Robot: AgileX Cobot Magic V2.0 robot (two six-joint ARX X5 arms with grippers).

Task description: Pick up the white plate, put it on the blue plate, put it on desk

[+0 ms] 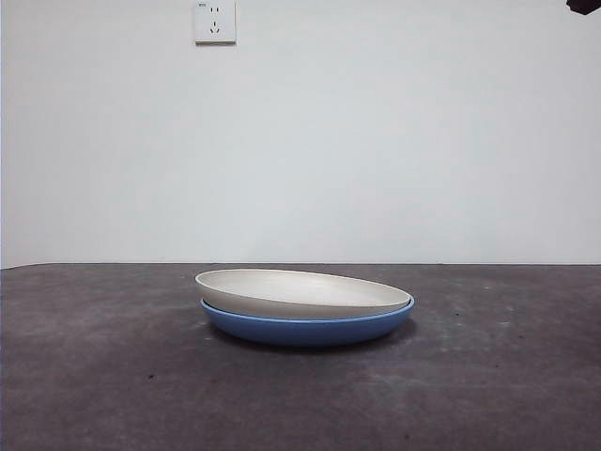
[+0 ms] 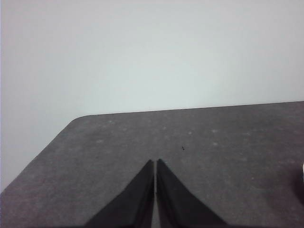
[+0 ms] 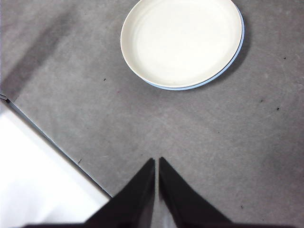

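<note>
Socket [image 1: 214, 21] on wall [image 1: 376, 141] — nothing near plates [image 1: 300, 301]

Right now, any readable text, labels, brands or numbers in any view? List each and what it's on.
None readable.
Wall socket: a small dark mark at its top left corner, too small and blurred to read.
White plate, blue plate, desk: no print or label visible in the front or wrist views.
Left gripper and right gripper: plain black, no markings.
</note>
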